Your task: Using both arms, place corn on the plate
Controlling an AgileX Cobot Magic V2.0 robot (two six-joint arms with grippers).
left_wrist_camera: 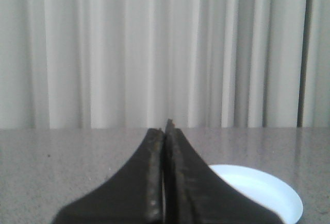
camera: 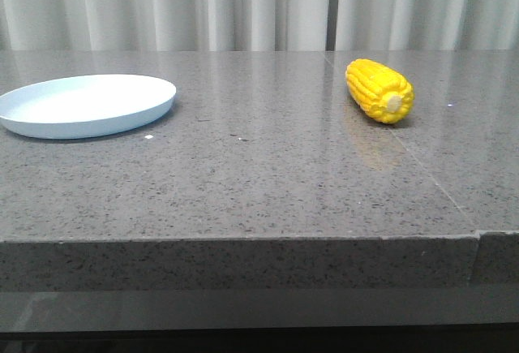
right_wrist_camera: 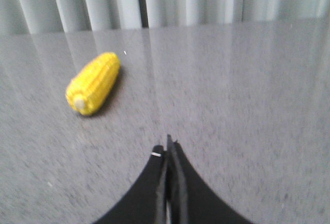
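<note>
The yellow corn [camera: 379, 90] lies on the grey table at the right, its pale stub end toward the front. It also shows in the right wrist view [right_wrist_camera: 93, 83], apart from my right gripper [right_wrist_camera: 167, 147], which is shut and empty over the table. The pale blue-white plate [camera: 85, 105] sits at the left, empty. In the left wrist view the plate [left_wrist_camera: 268, 193] lies just beyond my left gripper [left_wrist_camera: 165, 131], which is shut and empty. Neither gripper shows in the front view.
The grey stone table [camera: 259, 174] has a front edge near the camera and a seam line at the right. Pale curtains [camera: 243, 4] hang behind the table's far edge.
</note>
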